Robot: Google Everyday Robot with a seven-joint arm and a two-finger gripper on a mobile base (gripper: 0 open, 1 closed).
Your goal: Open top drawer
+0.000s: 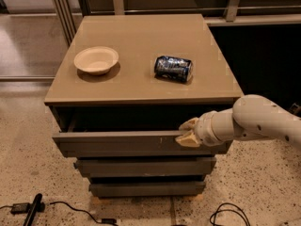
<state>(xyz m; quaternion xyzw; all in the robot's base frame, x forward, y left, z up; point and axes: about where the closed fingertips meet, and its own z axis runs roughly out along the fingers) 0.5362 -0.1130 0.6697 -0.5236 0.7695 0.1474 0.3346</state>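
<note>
The only printed thing is a dark blue drink can (173, 68), lying on its side on the cabinet (141, 36) top, above and slightly left of the tool; its pale markings cannot be read. The tool (187, 132) sits at the right part of the top drawer (117, 142), at the upper edge of the front panel. Its pale yellow fingers (189, 124) are opening at that edge, one above and behind the panel and the other against its front face. The white arm (263, 119) runs off to the right of the tool. The top drawer stretches left from the tool. It is pulled partly out from under the cabinet top, with a dark gap showing behind its front panel, and small pale scratches show on the panel just left of the tool. Below the tool, the middle drawer (146, 166) and the bottom drawer (146, 188) are narrower and set further back. Up and well to the left of the tool, a cream bowl (96, 60) stands upright on the cabinet top, well apart from the can. Dark cables (61, 206) lie on the speckled floor (28, 140), down and to the left of the tool.
</note>
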